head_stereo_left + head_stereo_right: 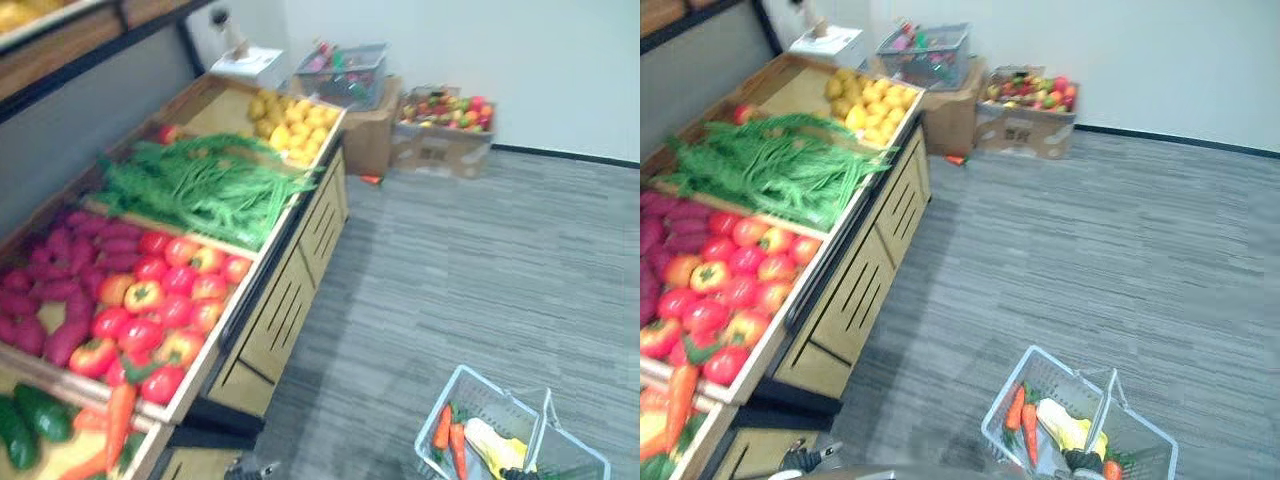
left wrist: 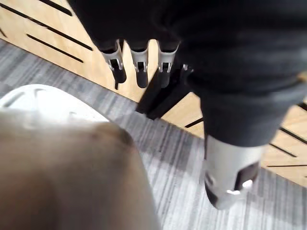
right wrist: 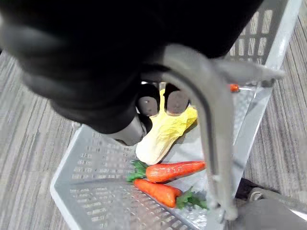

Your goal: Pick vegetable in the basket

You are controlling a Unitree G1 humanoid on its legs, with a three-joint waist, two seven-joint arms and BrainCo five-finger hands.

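Observation:
A grey plastic basket [image 1: 1002,398] hangs low at my right side, above the carpet. Two orange carrots [image 3: 175,170] with green tops and a pale yellow cabbage [image 3: 165,132] lie in it. My right hand [image 3: 96,72] is shut on the basket's grey handle [image 3: 211,124], with dark fingertips [image 3: 176,101] curled under it. My left hand [image 2: 139,67] hangs beside the wooden stand's slatted front with straight fingers and nothing in it. On the stand to my left lie green beans [image 1: 200,185], red and orange tomatoes [image 1: 160,300], purple sweet potatoes [image 1: 60,280], carrots [image 1: 115,420] and cucumbers [image 1: 30,420].
Yellow fruit [image 1: 295,120] lies in part of the stand's far bin. Against the back wall stand a cardboard box of mixed fruit [image 1: 440,130] and a clear crate [image 1: 345,70] on another box. Grey carpet stretches to the right of the stand.

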